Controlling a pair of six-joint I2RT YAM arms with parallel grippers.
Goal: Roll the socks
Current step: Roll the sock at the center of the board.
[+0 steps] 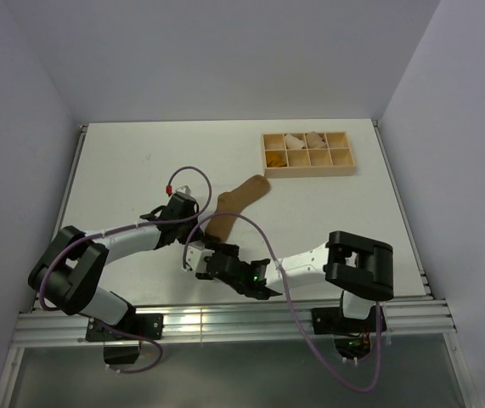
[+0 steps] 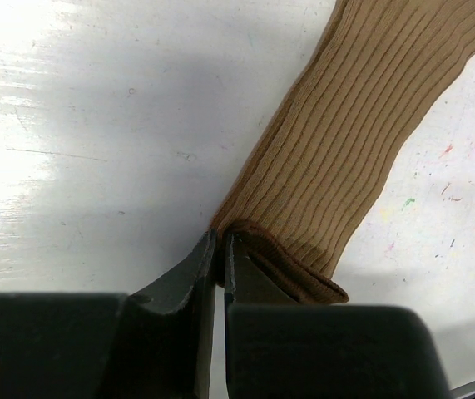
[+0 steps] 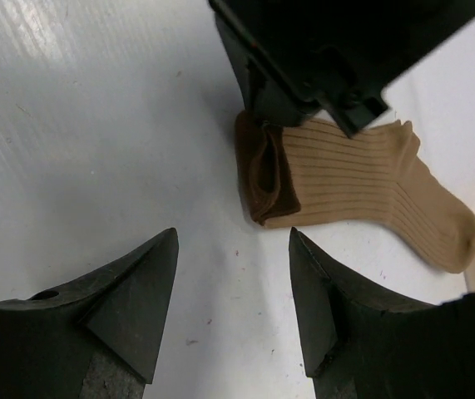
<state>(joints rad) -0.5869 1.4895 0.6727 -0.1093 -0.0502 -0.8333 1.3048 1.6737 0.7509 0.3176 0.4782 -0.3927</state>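
Left claw [image 2: 219, 243] pinches the tan sock [image 2: 362, 133] at its cuff.

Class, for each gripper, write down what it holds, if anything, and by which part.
The left gripper is shut on the tan sock, pinching its darker brown cuff at the edge. The right gripper is open and holds nothing.
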